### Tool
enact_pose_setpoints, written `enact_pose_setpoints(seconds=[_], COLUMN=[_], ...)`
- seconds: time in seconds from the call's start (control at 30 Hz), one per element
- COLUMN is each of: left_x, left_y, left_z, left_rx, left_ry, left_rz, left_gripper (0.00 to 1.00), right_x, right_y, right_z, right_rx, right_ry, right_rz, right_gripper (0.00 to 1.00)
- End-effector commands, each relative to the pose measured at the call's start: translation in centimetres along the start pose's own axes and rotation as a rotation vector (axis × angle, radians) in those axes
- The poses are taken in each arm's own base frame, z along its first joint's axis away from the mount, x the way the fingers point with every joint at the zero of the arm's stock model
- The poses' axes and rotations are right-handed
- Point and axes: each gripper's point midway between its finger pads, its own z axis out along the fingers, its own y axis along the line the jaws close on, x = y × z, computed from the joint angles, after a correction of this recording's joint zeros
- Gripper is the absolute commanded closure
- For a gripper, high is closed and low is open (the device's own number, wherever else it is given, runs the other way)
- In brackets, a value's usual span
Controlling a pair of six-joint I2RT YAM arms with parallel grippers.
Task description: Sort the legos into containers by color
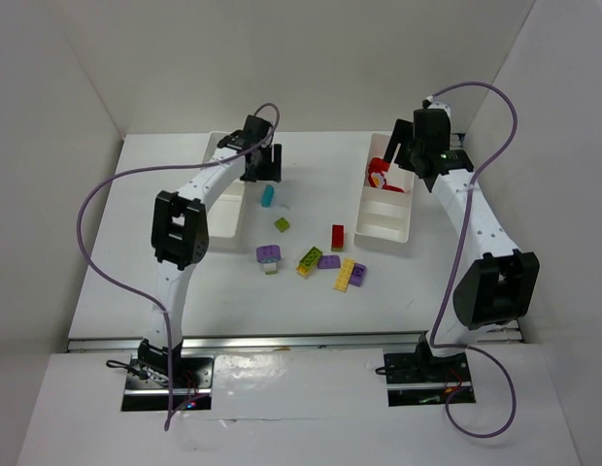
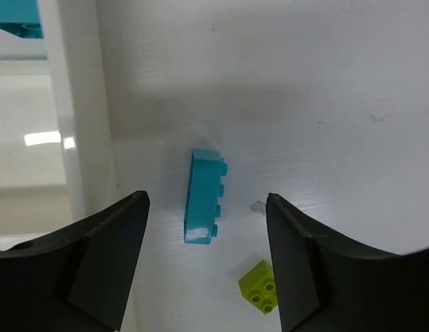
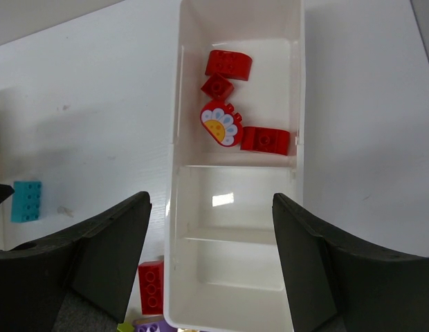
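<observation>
Left gripper (image 2: 206,204): jaws spread wide, nothing held. It is poised above the table (image 2: 325,83). A teal brick (image 2: 203,198) is seen between the 2 fingers, lying on the table on its side with its studs facing the right finger; neither finger is in contact with it. A small lime green brick (image 2: 259,287) lies studs-up just inside the right finger, nearer the wrist than the teal brick and apart from it. The wall of the left tray (image 2: 76,104) runs just outside the left finger. A teal piece (image 2: 17,14) is partly seen in that tray, beyond the left fingertip.

Right gripper (image 3: 211,207): jaws spread wide, nothing held. It hangs over the right tray (image 3: 299,83), with the middle compartment directly below the gap between the fingers. In the compartment beyond the fingertips, 4 red pieces (image 3: 228,63) are counted; 1 of them bears a white-and-yellow flower face. A red brick (image 3: 151,287) lies on the table just outside the tray wall, beside the left finger.

Top view: between the 2 grippers and nearer the arm bases, a loose cluster is noted on the table, with a purple brick (image 1: 269,254), a yellow brick (image 1: 345,275) and further purple and lime pieces.
</observation>
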Motion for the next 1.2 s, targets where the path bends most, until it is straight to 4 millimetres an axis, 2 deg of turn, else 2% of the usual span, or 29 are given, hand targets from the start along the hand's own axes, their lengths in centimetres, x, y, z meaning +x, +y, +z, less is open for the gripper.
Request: enact_pose_setpoints(seconds=[0.0,0.03,0.07,0.17,0.2,0.4,0.47,0.5,0.53,0.57,0.63,0.67,0.73,0.8,0.87,0.9,0.97,1.1,1.17], left_x=[3.0,2.9,4.0,4.4,5.0,5.4,5.4,4.9,4.0,3.5,2.0,0.3,-1.4,-3.3,-6.0,-6.0,-7.8,-9.0,-9.3], left_y=[-0.2,0.2,0.0,0.5,0.0,0.0,0.0,-0.1,-0.4,-1.1,-1.8,-2.3,-3.5,-3.9,-3.3,-3.3,-1.0,2.4,3.8], left_z=[1.8,1.8,2.1,2.7,3.0,3.9,3.9,3.8,3.2,2.4,0.9,-0.8,-2.4,-4.3,-5.9,-5.9,-6.4,-6.0,-5.2], left_rx=[0.015,-0.007,-0.010,-0.065,-0.062,-0.065,-0.065,-0.062,-0.054,-0.045,-0.013,0.002,0.059,0.103,0.118,0.118,0.084,0.056,0.058], left_ry=[0.091,0.085,0.110,0.102,0.113,0.123,0.123,0.112,0.089,0.076,0.046,0.000,-0.054,-0.107,-0.169,-0.170,-0.206,-0.216,-0.214], left_rz=[0.033,0.034,0.043,0.068,0.079,0.080,0.080,0.079,0.077,0.083,0.079,0.074,0.060,0.048,0.008,0.008,-0.066,-0.189,-0.239], left_gripper=[0.22,0.24,0.26,0.30,0.30,0.36,0.44,0.50,0.69,0.76,0.85,0.87,0.87,0.87,0.87,0.87,0.87,0.87,0.87], right_x=[-1.1,-0.9,-0.8,-0.8,-0.6,-0.6,-0.6,-0.6,-0.6,-0.6,-0.6,-0.6,-0.6,-0.6,-0.4,-0.4,-0.4,0.3,0.3], right_y=[0.4,0.3,0.3,0.3,0.3,0.3,0.3,0.3,0.3,0.3,0.3,0.2,0.1,0.1,0.2,0.2,0.2,0.1,0.1], right_z=[-1.3,-1.0,-1.0,-1.0,-0.7,-0.7,-0.7,-0.7,-0.7,-0.7,-0.7,-0.6,-0.6,-0.6,-0.5,-0.5,-0.5,-0.2,-0.2], right_rx=[-0.019,-0.016,-0.016,-0.016,-0.013,-0.013,-0.013,-0.013,-0.013,-0.013,-0.013,-0.005,-0.004,-0.004,-0.013,-0.013,-0.013,-0.009,-0.009], right_ry=[-0.045,-0.037,-0.037,-0.037,-0.028,-0.028,-0.028,-0.028,-0.028,-0.028,-0.028,-0.031,-0.031,-0.031,-0.028,-0.028,-0.028,-0.017,-0.017], right_rz=[-0.006,-0.007,-0.007,-0.007,-0.009,-0.009,-0.009,-0.009,-0.009,-0.009,-0.009,-0.009,-0.018,-0.018,-0.018,-0.018,-0.018,-0.021,-0.021], right_gripper=[0.22,0.22,0.22,0.22,0.22,0.22,0.22,0.22,0.22,0.22,0.22,0.22,0.22,0.22,0.22,0.22,0.22,0.22,0.22])
